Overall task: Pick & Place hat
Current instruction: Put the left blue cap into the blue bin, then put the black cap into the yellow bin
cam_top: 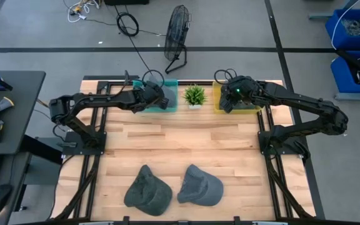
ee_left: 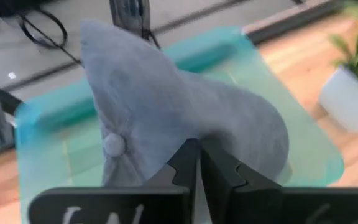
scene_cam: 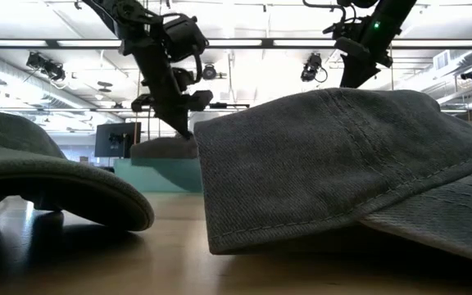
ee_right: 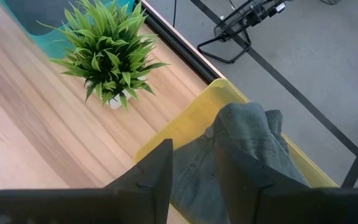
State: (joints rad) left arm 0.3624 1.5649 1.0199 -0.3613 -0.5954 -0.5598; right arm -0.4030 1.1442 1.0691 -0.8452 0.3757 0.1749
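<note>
Left gripper (ee_left: pixel 199 163) pinches a grey hat (ee_left: pixel 166 112) over the teal bin (ee_left: pixel 303 124) for dropping; right gripper (ee_right: pixel 194 171) hangs open above the yellow bin (ee_right: pixel 185 124).

Grey hats (cam_top: pixel 147 190), teal bin (ee_left: pixel 55 118), yellow bin (ee_right: pixel 191 115), green plant (cam_top: pixel 195 95), pale wood-grain table (cam_top: pixel 186 140).

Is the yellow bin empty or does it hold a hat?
It holds a hat: grey fabric lies inside the yellow bin, below the right gripper.
</note>
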